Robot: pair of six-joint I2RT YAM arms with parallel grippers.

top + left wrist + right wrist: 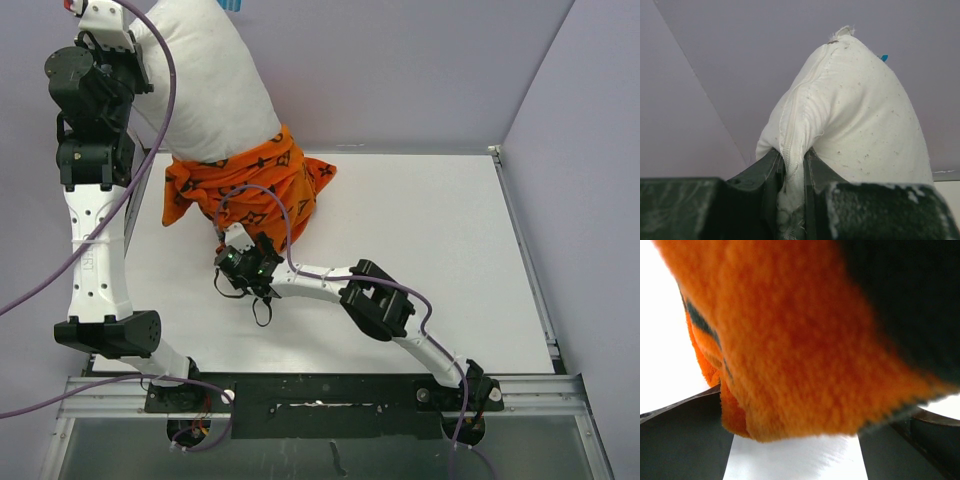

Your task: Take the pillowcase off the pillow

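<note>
One tabletop (430,250): white, walled at far and right edges; arm bases on a metal rail (320,385) at the near edge
pillow (215,80): off-white, plump; raised on a slant over the far-left corner; upper end high, lower end down on the tabletop inside the orange cover
pillowcase (250,185): orange with dark print; bunched round the pillow's lower end only; sits on the tabletop near the far edge, left of middle; most of the pillow bare
left arm (95,230): stands tall along the left edge; wrist up at the far-left corner
right arm (375,300): low, reaching from the near-right base toward the pillowcase's near side
cables (160,90): purple; one loops over the pillow, one along the right arm
left gripper (794,172): fingers (762,172) pressed together on the pillow's seamed edge; fabric pinched between them
right gripper (797,437): fingers (685,435) spread wide; orange fabric drapes down between them, touching the left one; not clamped where visible
pillow tab (842,32): small frayed bit at the top corner in the left wrist view
</note>
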